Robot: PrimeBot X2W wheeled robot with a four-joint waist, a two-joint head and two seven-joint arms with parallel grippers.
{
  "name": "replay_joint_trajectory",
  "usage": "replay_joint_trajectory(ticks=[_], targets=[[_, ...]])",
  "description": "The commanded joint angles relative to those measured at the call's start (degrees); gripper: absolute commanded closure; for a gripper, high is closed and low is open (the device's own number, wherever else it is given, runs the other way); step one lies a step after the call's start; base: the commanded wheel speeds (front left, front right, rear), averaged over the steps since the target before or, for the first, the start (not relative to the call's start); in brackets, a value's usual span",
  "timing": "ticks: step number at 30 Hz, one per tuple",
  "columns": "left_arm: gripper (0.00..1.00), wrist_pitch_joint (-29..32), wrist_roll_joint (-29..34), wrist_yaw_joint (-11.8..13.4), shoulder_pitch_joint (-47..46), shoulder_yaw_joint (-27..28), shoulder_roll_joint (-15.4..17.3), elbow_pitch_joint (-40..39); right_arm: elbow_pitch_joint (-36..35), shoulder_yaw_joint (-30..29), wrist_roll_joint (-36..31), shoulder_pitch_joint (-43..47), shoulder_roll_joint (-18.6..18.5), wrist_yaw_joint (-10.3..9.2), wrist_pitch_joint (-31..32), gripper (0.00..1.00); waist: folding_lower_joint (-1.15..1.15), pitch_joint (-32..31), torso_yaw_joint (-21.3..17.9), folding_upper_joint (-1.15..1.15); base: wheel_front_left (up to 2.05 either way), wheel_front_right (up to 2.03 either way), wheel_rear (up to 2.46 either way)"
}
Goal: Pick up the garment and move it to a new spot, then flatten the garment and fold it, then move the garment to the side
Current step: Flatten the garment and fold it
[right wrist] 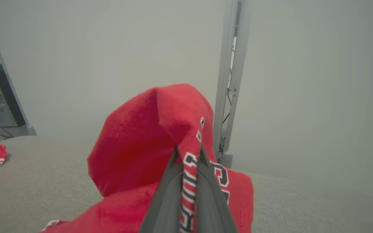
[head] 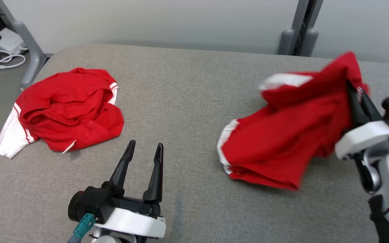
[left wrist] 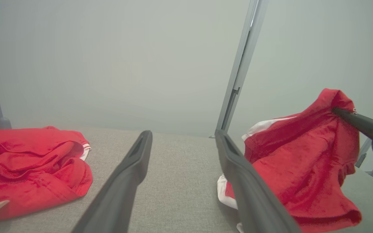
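Got a crumpled red garment (head: 282,141), white trim, bunched up at frame right, right gripper (head: 356,91) clamped on it, left gripper (head: 146,145) spread wide.

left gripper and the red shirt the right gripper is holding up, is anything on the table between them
Nothing: in the head view only bare grey table lies between the open left gripper and the held red shirt.

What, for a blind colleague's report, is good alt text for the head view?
The right gripper, shut on a red garment with white trim, holds its top edge up at the right of a grey table, its lower edge resting there. The open left gripper hovers at lower centre, and a second red garment lies crumpled at left.
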Motion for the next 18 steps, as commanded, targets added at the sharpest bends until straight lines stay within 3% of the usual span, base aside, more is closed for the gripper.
replay_joint_trajectory(ticks=[1, 5, 6, 7, 8, 13, 18], targets=[[0.0, 0.0, 0.3, 0.1, -0.5, 0.1, 0.2, -0.2, 1.4, -0.9, -1.1, 0.5, -0.6, -0.02, 0.5, 1.0, 0.0, 0.6, 0.2, 0.0, 0.0, 0.0, 0.0], [0.0, 0.0, 0.2, 0.0, -1.0, 0.3, 0.2, 0.1, 9.1, -8.8, -3.3, 0.9, -0.6, -0.03, 2.2, 1.0, 0.0, 1.9, 0.4, 0.0, 0.0, 0.0, 0.0], [0.0, 0.0, 0.2, 0.0, -1.1, 0.4, 0.2, 0.2, 10.7, -10.8, -4.1, 0.8, -0.5, -0.03, 2.3, 0.96, 0.0, 2.1, 0.4, 0.0, 0.0, 0.0, 0.0], [0.0, 0.0, 0.2, 0.0, -1.2, 0.5, 0.2, 0.3, 11.8, -13.2, -4.9, 0.5, -0.5, -0.03, 1.8, 0.52, 0.0, 2.3, 0.3, 0.0, 0.0, 0.0, 0.0], [0.0, 0.0, 0.2, 0.0, -1.3, 0.7, 0.2, 0.3, 13.1, -15.7, -5.4, 0.3, 0.1, -0.03, 2.0, 0.0, 0.0, 2.4, 0.1, 0.0, 0.0, 0.0, 0.0], [0.0, 0.0, 0.6, -0.1, -1.5, 1.2, 0.2, 0.8, 15.0, -21.1, -8.1, -1.5, 3.0, -0.02, 0.2, 0.0, 0.0, 2.0, -1.9, 0.0, 0.0, 0.0, 0.0], [0.0, 0.0, 0.8, -0.3, -1.7, 1.5, 0.2, 0.8, 11.9, -17.9, -6.2, -1.5, 5.0, -0.02, -2.3, 0.0, 0.0, 0.5, -5.3, 0.0, 0.0, 0.0, 0.0]])
